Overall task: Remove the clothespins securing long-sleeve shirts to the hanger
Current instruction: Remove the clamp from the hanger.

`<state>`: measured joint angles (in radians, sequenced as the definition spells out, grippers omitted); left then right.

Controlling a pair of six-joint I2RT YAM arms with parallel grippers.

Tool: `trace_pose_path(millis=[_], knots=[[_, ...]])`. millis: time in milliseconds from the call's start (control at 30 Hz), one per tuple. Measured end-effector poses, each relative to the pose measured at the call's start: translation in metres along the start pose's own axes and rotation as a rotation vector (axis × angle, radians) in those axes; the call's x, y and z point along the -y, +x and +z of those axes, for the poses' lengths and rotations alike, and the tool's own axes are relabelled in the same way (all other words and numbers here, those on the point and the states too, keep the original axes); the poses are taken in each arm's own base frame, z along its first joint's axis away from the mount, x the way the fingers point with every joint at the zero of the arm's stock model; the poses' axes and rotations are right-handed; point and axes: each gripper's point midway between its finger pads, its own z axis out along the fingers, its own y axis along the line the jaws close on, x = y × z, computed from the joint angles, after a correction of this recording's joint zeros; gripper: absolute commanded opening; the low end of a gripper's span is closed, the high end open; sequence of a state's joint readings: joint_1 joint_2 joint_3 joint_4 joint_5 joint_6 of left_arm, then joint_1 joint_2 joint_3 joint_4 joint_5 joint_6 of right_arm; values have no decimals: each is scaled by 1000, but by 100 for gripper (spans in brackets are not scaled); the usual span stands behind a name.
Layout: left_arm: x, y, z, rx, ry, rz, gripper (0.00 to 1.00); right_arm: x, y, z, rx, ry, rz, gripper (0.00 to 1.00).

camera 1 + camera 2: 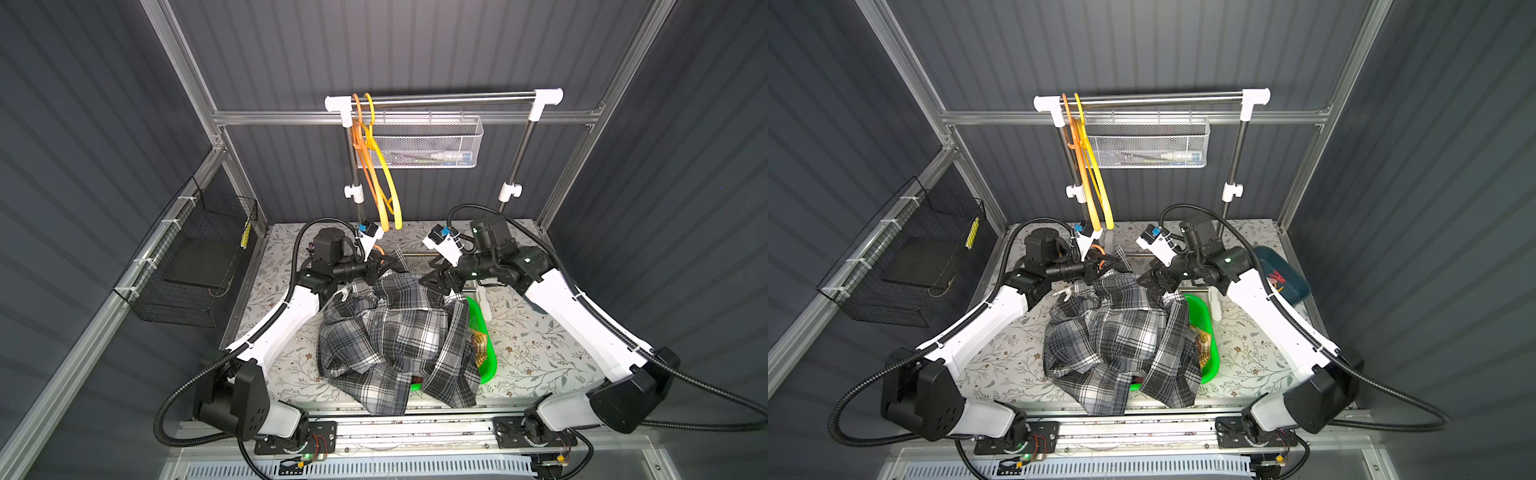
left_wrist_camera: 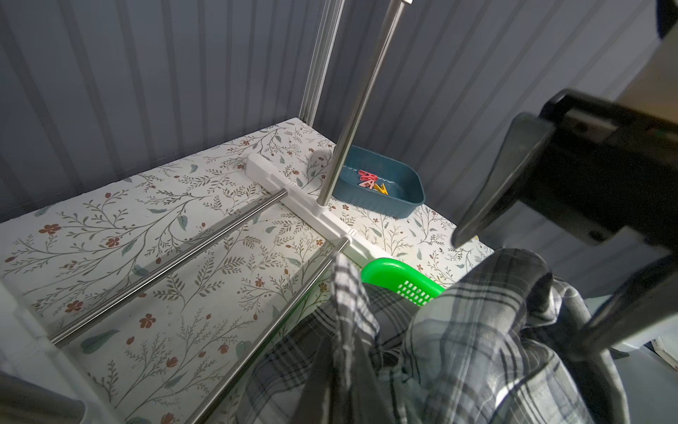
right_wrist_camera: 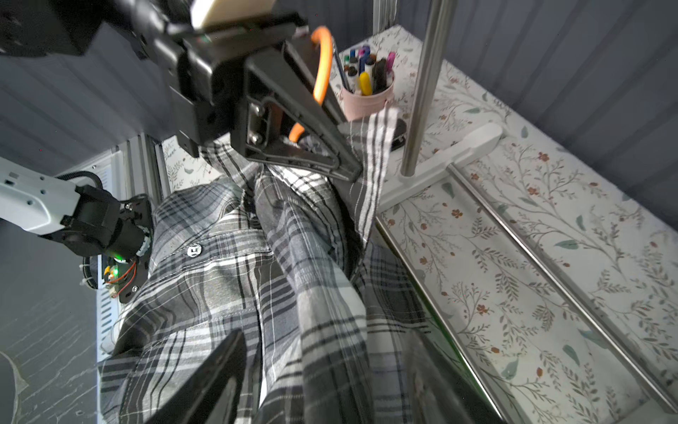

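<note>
Now the left pincer [image 1: 380, 266], clenched on one orange hanger [image 3: 323, 66]; right pincer [image 1: 434, 284] spread wide over one grey shirt [image 1: 395, 332] smothering one green basket [image 1: 488, 365]; clothespins [image 2: 370, 181], too jumbled to count, in one tray [image 2: 400, 209], far right corner of the counter [image 1: 540, 353].

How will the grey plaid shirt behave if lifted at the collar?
Likely floppy: the grey plaid shirt lies crumpled in folds over the green basket. Probably light for its size, being thin cloth. Its hanging edges may drag on the basket rim.

shirt [image 1: 395, 332] draped over basket [image 1: 488, 361], clothespins [image 1: 1276, 277] in tray [image 1: 1277, 257] at right, hangers [image 1: 386, 174] on rail [image 1: 449, 99] behind
</note>
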<state>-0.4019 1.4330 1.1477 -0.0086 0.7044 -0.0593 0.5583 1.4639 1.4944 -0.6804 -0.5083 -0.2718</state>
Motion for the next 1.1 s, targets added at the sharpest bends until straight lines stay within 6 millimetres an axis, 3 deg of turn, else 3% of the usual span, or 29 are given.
trace_pose_path(millis=[133, 300, 400, 433, 467, 533, 633, 900, 1100], knots=[[1, -2, 0, 5, 7, 5, 0, -3, 10, 20, -55, -13, -7, 58], [1, -5, -1, 17, 5, 15, 2, 1, 15, 25, -79, 9, -22, 33], [1, -12, -5, 41, -2, 35, 12, 5, 13, 24, -74, 27, -33, 14], [-1, -16, -6, 55, -12, 46, 19, 4, 12, 24, -71, 23, -40, 6], [-2, -20, -9, 68, -21, 57, 33, 0, 11, 24, -68, 12, -51, 0], [-4, -25, -13, 86, -30, 64, 54, -1, 10, 24, -67, 21, -56, 0], [-5, -36, -23, 120, -47, 76, 74, 8, 14, 24, -81, 59, -50, 0], [-5, -56, -52, 203, -102, 129, 89, 24, 25, 19, -93, 106, -22, 0], [-20, -57, -82, 276, -169, 183, 97, 35, 25, -4, -48, 125, 35, 0]])
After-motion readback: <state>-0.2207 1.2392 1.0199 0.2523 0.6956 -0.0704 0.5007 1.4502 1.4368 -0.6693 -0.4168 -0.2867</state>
